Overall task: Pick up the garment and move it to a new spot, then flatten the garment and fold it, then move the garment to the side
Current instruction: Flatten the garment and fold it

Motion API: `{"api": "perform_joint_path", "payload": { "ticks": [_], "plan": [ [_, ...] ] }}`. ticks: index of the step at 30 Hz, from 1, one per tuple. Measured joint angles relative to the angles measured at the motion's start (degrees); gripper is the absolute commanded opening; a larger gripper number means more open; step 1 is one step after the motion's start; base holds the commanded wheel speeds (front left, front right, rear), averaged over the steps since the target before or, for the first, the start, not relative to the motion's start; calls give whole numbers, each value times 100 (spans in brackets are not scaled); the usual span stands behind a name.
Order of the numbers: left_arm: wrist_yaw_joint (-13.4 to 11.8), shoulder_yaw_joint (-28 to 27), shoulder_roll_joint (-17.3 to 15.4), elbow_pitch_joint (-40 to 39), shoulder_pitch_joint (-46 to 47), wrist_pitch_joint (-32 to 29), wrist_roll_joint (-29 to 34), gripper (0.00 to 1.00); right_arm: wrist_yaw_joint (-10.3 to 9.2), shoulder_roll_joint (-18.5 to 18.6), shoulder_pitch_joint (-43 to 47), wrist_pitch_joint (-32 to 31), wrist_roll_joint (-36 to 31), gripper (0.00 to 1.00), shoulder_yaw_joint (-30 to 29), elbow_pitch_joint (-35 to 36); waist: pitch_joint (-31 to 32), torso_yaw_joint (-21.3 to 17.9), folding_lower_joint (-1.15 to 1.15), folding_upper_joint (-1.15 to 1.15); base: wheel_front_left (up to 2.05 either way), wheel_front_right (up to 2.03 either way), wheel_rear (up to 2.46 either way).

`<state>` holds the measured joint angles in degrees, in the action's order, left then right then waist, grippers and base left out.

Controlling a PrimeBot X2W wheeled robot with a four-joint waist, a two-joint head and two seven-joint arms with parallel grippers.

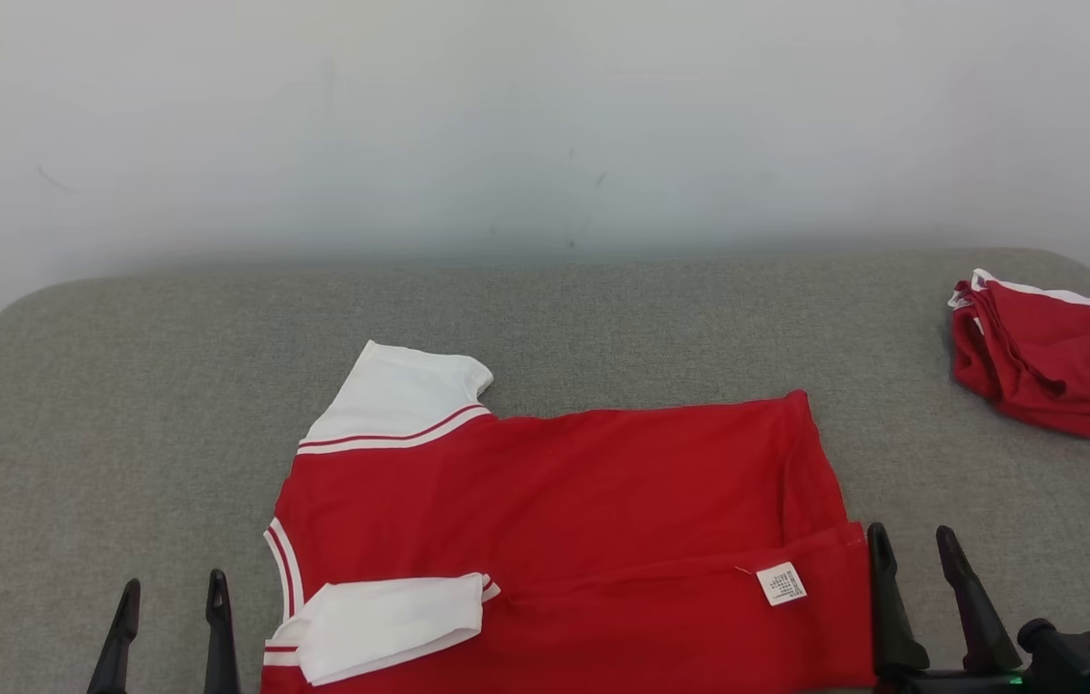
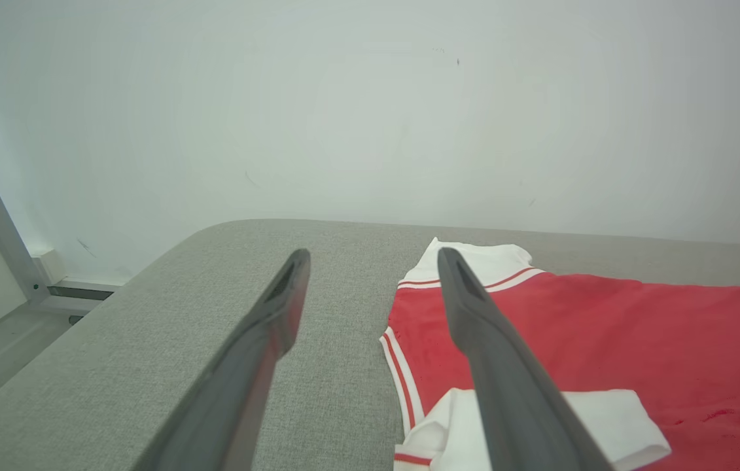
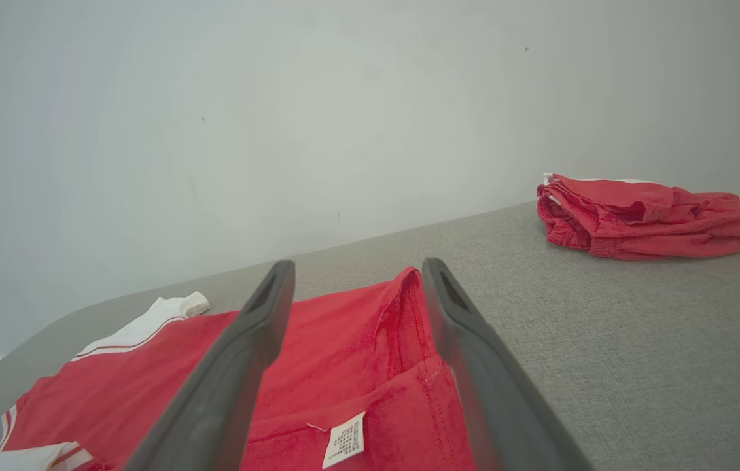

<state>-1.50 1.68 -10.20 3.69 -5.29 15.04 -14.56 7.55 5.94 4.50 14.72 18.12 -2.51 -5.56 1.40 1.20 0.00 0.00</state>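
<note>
A red T-shirt (image 1: 564,501) with white sleeves lies spread on the grey padded table, collar end to the left. Its near edge is folded over, so a white care label (image 1: 782,583) faces up and the near sleeve (image 1: 390,622) lies on top. In the wrist views the shirt (image 2: 605,340) (image 3: 343,366) sits just ahead of the fingers. My left gripper (image 1: 169,602) (image 2: 373,261) is open above bare table left of the collar. My right gripper (image 1: 911,545) (image 3: 356,271) is open at the shirt's right hem, holding nothing.
A second red garment (image 1: 1050,357) (image 3: 644,216) lies folded in a pile at the table's far right edge. A pale wall rises behind the grey table (image 1: 120,405). A metal frame (image 2: 0,242) and floor show past the table's left end.
</note>
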Motion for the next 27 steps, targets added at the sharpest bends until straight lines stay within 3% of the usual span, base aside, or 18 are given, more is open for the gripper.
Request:
{"api": "perform_joint_path", "payload": {
  "ticks": [7,14,20,27],
  "plan": [
    [144,-234,238,159,-87,0,168,100,0,-142,10,25,-234,100,-60,-211,-19,-12,0,0,0,0,0],
    [398,-369,266,528,91,0,289,100,0,-162,-340,26,-352,100,-78,-538,-138,-95,0,0,0,0,0],
    [655,-392,-135,943,1194,-48,221,100,0,70,-1380,-14,-333,100,-4,-1215,-409,-188,1,0,0,0,0],
    [833,-133,-677,1500,2842,-634,-8,100,0,182,-2899,-328,-113,100,180,-2158,-906,-371,1,1,0,0,0]
  ]
}}
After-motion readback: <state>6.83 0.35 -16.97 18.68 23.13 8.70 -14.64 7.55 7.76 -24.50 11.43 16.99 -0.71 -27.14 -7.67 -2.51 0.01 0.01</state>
